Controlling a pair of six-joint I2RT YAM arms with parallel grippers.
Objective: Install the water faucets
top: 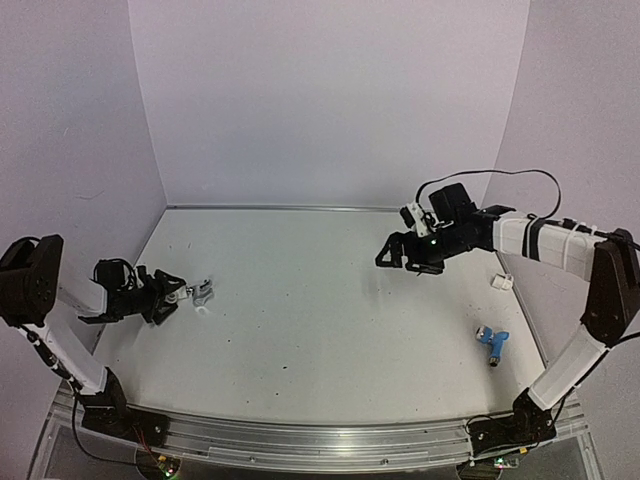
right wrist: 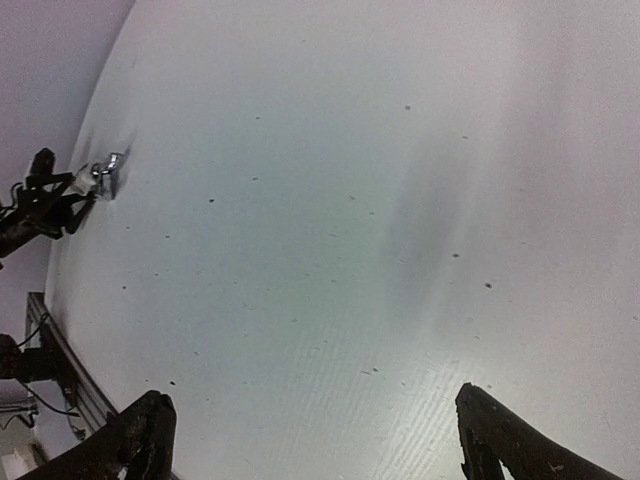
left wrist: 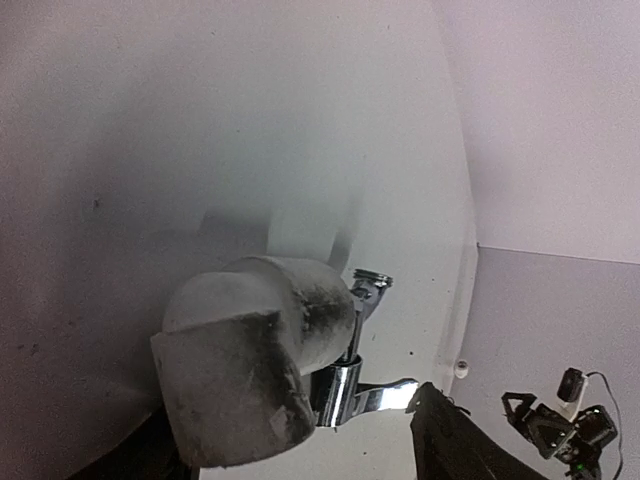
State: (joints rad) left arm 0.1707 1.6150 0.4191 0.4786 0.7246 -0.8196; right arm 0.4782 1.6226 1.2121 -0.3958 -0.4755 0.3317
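Observation:
The shiny silver water faucet point(left wrist: 362, 385) is seated in a white elbow fitting point(left wrist: 250, 350) that lies on the table at the left. My left gripper point(top: 172, 294) sits around this fitting with its jaws apart; its dark right finger point(left wrist: 455, 440) stands just clear of the faucet's handle. In the top view the silver faucet point(top: 204, 291) lies just right of that gripper. The light blue faucet point(top: 492, 341) lies on its own at the right side of the table. My right gripper point(top: 392, 256) hovers open over the middle right, nothing between its fingers point(right wrist: 150, 425).
A small white stubby fitting point(top: 502, 282) rests near the right wall, behind the blue faucet. The white table point(top: 320, 330) is walled at the back and both sides. The right wrist view shows the left gripper point(right wrist: 45, 195) and silver faucet point(right wrist: 106, 168) far off.

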